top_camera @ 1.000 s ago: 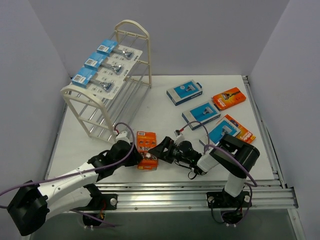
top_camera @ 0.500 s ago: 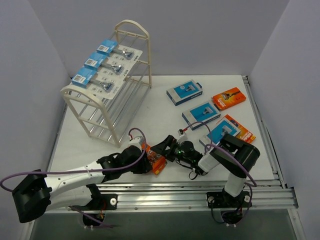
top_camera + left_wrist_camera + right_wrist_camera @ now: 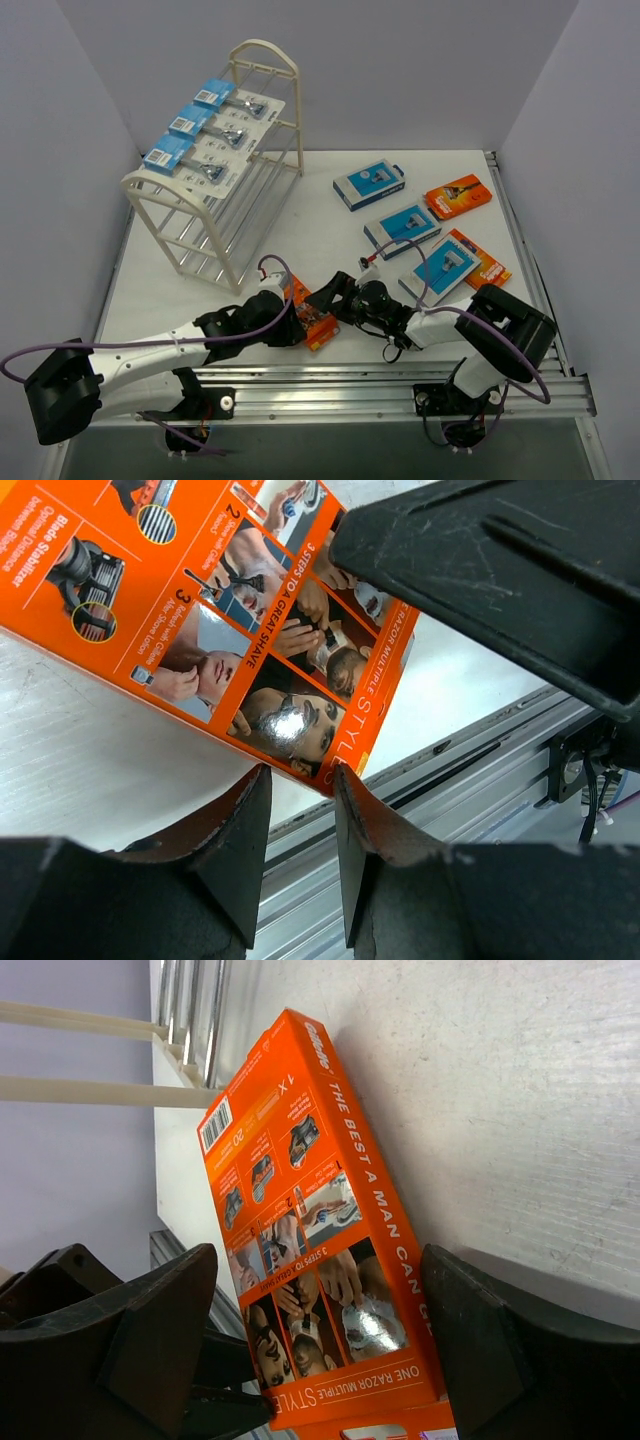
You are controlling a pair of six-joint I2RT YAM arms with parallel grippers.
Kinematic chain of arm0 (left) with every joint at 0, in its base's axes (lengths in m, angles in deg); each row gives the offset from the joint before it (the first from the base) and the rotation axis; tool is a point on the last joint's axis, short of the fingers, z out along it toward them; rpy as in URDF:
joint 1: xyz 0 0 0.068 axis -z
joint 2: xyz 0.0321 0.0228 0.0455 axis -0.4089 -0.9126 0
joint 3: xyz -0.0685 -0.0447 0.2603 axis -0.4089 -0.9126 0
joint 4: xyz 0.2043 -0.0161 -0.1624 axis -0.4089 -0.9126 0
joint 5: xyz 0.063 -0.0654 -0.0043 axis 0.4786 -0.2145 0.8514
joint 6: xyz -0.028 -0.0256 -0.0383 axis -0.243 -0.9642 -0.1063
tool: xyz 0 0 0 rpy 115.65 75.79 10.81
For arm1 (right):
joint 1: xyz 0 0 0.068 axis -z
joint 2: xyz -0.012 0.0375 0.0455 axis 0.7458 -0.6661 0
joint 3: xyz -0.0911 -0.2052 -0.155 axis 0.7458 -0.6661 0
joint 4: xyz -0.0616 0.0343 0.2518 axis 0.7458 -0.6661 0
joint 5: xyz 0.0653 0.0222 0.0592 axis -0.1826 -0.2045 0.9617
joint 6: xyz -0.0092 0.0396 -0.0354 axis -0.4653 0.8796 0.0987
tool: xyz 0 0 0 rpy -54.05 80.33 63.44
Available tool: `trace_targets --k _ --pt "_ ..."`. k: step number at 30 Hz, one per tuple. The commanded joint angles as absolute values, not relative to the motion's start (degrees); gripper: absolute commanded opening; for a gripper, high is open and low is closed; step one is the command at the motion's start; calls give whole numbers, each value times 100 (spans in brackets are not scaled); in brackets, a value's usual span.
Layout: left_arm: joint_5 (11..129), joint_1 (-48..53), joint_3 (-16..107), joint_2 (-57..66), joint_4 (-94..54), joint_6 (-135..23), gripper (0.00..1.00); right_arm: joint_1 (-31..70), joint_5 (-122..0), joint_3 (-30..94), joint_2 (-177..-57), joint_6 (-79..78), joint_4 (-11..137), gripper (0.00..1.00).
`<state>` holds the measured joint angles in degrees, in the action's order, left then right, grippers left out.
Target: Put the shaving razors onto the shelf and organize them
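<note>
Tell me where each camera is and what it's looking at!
Top external: high behind the arms, looking down at table, shelf, packs; both arms show.
Left wrist: on the left arm, looking past the left gripper at the orange box.
Right wrist: on the right arm, right gripper straddling it.
Shared: all see that orange box.
</note>
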<state>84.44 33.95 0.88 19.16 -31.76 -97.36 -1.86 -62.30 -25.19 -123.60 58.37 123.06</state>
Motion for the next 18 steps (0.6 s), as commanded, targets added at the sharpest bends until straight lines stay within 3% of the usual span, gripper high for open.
trace_targets --k 1,18 --pt "8912 3352 503 1883 -1772 -9652 39 -688 -5317 -2227 -12032 6169 12343 77" --pt "8754 3369 1198 1681 -1543 -9247 39 -1242 -5458 -2429 -12094 6477 12747 79"
